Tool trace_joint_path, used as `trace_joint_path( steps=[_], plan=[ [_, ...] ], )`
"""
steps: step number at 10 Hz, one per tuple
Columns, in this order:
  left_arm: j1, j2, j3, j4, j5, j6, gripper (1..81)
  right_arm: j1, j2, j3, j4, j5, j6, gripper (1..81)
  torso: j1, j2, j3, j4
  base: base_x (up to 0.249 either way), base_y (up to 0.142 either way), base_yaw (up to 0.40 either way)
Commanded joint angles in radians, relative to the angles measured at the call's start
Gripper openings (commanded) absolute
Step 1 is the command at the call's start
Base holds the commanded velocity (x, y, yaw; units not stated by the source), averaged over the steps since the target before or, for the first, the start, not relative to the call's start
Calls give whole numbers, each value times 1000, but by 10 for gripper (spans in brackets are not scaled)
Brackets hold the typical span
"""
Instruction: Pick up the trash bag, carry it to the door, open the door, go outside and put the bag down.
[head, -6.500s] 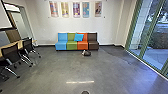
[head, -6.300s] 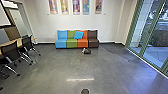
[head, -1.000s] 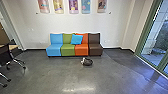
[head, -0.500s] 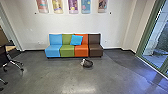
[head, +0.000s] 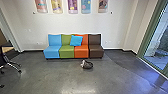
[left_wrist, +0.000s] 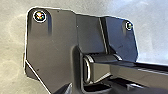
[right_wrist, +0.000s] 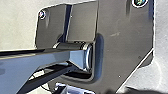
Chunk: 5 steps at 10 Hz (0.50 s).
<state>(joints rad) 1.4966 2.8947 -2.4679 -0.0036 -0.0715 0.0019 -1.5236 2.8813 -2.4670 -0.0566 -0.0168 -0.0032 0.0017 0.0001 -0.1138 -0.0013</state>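
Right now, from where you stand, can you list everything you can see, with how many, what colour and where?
Trash bag: one, dark and whitish, floor before the seats
Seats: four, blue, green, orange, brown, in a row
Pillow: one, blue, on the seats
Posters: five, multicoloured, wall
Chair: at least one, dark, left
Glass panel: at least one, green-framed, right
Floor: one, grey, below
My plate: dark, both wrist views, perhaps the same one
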Motion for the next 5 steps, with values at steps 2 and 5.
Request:
trace_joint_path(
  steps=[2,5],
  plan=[
    [-37,-9,9,-1,56,4,811,41,-12,13,-3,-58,-3,811,0,0,0,0,173,0,0],
    [-37,-9,9,-1,56,4,811,41,-12,13,-2,-58,-3,811,0,0,0,0,173,0,0]
  ],
)
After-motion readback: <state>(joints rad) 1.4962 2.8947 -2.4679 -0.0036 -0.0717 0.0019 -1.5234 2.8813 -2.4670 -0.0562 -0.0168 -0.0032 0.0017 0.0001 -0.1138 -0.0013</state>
